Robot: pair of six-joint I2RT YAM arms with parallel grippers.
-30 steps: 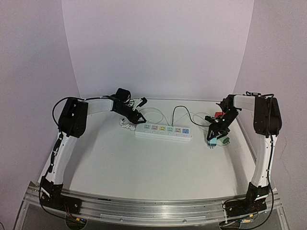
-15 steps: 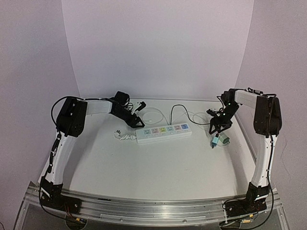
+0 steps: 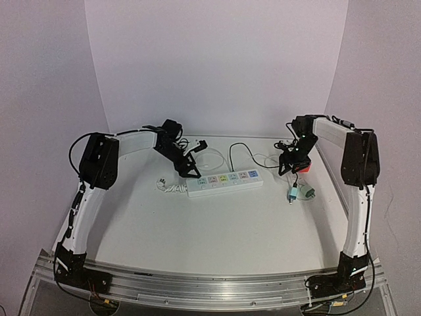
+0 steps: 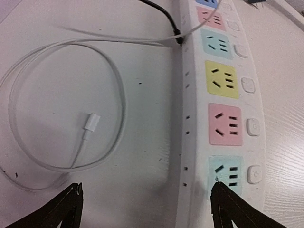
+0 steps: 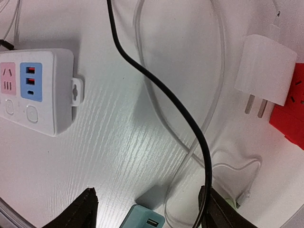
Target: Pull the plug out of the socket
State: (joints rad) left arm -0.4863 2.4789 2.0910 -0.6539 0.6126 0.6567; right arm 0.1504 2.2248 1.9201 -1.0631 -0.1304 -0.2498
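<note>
Left hand [image 4: 145,209] is spread wide and empty, one fingertip [image 4: 228,209] at the end outlet of the socket [image 4: 223,88]. Right hand [image 5: 147,209] is also spread and empty. The socket lies mid-worktop [image 4: 142,156], with the teal plug [image 3: 299,192] loose just past its right end, so the pull looks done.

Risk: a black cable [image 5: 161,90] passes the right hand toward the socket, and snagging it could drag the socket. The left fingertip could nudge it too.

Nearby lie a looped white cable [image 4: 121,109], a white charger [image 5: 266,71] and a red block [image 5: 292,111].
</note>
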